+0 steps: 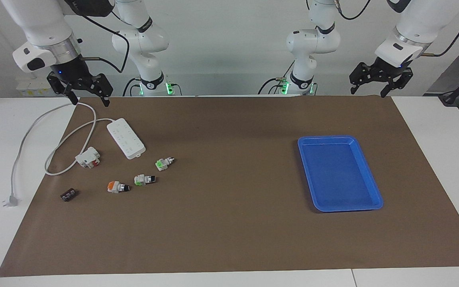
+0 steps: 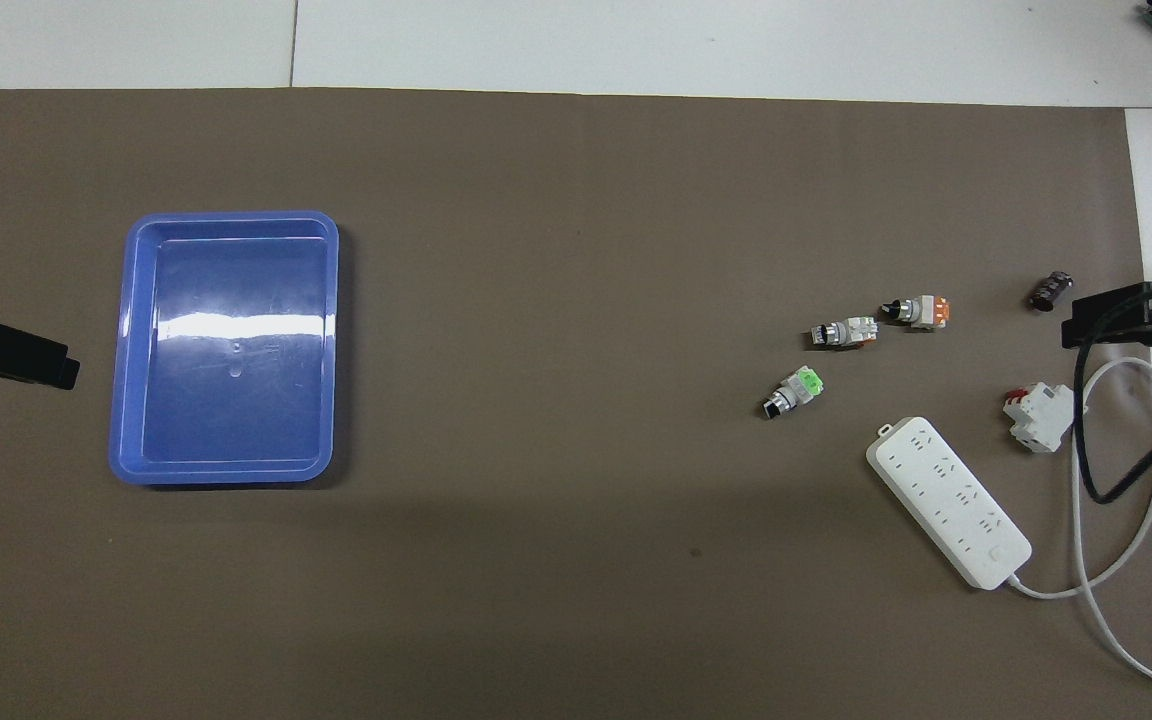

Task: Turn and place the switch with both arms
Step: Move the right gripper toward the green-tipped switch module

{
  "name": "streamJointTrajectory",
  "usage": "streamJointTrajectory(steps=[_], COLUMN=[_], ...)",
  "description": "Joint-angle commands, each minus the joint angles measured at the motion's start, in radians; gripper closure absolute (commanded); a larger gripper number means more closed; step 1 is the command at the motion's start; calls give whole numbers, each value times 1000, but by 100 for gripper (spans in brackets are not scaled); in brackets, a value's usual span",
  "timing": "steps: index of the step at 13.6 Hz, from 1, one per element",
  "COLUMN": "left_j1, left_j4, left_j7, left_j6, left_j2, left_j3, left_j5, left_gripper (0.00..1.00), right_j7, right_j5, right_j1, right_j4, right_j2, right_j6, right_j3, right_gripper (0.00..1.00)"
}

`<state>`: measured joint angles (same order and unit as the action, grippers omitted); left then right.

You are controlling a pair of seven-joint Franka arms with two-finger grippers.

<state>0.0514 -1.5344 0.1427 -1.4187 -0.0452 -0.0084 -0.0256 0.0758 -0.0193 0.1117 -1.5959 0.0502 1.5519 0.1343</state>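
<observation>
1. The switch (image 1: 164, 163) lay on the brown mat (image 1: 229, 239), near the power strip (image 1: 126, 138) and nearer to the robots than the two other switches (image 1: 145, 179).
2. It appeared small, light, rigid and smooth; the white block's flat sides looked the best hold, not the knob.
3. The right gripper (image 1: 88, 99) hung spread and empty over the strip's cable (image 1: 34, 123).
4. The left gripper (image 1: 374, 88) waited spread over the mat's edge, by the blue tray (image 1: 367, 171).

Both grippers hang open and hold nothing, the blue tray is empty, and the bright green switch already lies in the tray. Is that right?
Not quite. The switch is not in the blue tray; it lies on the brown mat beside the power strip, as the facing view shows. The left gripper and right gripper do hang open and hold nothing.
</observation>
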Motion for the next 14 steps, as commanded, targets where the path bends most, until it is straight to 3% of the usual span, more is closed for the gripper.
streamJointTrajectory(steps=[1, 9, 14], left_j1=[19, 19, 19], left_j4=[-27, -27, -27], left_j7=[3, 3, 3], left_j6=[1, 1, 1], left_j2=[-27, -27, -27], left_j3=[15, 15, 15], left_j5=[15, 15, 15], left_gripper=[0, 0, 0], right_j7=[1, 28, 509], right_j5=[-11, -11, -8], right_j1=[-4, -20, -12], right_j4=[-18, -67, -119], right_j2=[14, 37, 37], right_j6=[2, 68, 120], right_j3=[-2, 5, -2], right_gripper=[0, 0, 0])
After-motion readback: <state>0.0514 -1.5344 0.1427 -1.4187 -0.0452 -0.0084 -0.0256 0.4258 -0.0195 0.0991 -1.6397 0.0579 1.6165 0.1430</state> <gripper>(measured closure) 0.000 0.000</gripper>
